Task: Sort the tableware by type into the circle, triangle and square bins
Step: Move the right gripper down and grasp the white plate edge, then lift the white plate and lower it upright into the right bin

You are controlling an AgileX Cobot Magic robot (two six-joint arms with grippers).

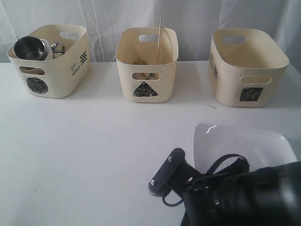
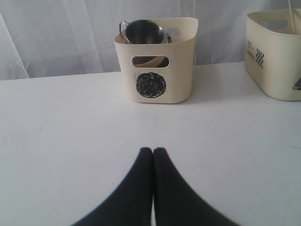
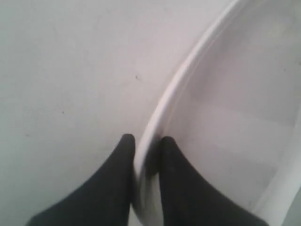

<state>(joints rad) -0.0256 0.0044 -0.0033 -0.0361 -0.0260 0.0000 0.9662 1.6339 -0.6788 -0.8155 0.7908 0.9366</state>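
White table (image 1: 94,141), curtain (image 1: 108,19) behind. Plate (image 1: 244,141) near right, rim pinched between right gripper (image 3: 146,146) jaws. Left gripper (image 2: 153,153) jaws pressed together, holding nothing. Far row: circle bin (image 1: 56,75) left (mug (image 1: 28,47) inside), triangle bin (image 1: 146,63) middle, square bin (image 1: 235,70) right

Three bins in row at back of table (image 1: 94,150): circle bin (image 1: 51,70) left, triangle bin (image 1: 167,80) middle, square bin (image 1: 230,70) right, well apart. Mug (image 1: 28,48) in circle bin, poking above rim. Chopstick (image 1: 159,40) standing in triangle bin. Plate (image 1: 244,141) on table, front right, before square bin. Plate rim between right gripper (image 3: 146,141) fingers.
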